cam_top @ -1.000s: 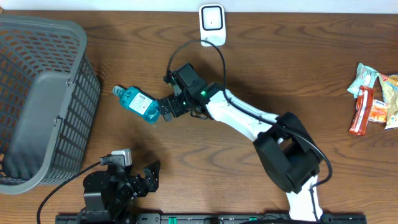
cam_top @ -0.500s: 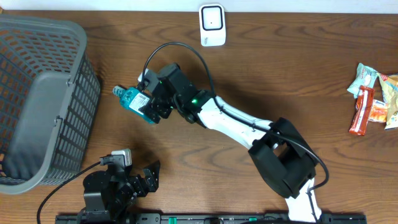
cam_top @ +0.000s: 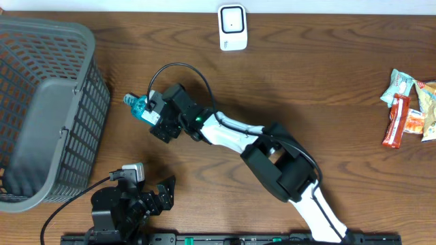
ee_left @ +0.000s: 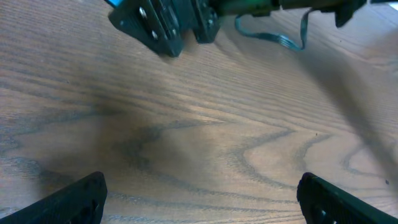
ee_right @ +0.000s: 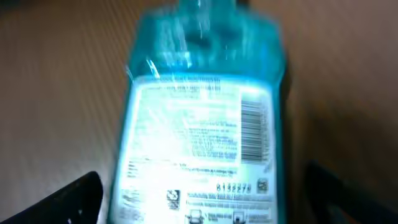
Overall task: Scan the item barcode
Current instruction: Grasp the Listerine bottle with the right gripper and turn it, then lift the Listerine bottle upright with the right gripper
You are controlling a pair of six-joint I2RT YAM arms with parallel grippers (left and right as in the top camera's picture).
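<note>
Translucent teal bottle [ee_right: 202,124], flat-faced, lies on the wood-grain table [cam_top: 327,75] beside the grey mesh basket [cam_top: 41,109], white label and barcode [ee_right: 252,127] facing up. Right gripper [cam_top: 158,117] straddles it, dark fingers spread wide, clear of both sides. Left gripper [ee_left: 208,198] is at the near edge, fingers released, empty.

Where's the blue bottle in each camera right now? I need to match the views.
Overhead: the blue bottle lies left of centre, partly covered by the right gripper.
Left wrist: only a blue sliver at the top edge, upper left.
Right wrist: it fills the centre, its barcode facing the camera.
Shared landmark: the right gripper, above the bottle overhead, at the top of the left wrist view, its fingers in the right wrist view's lower corners.
</note>
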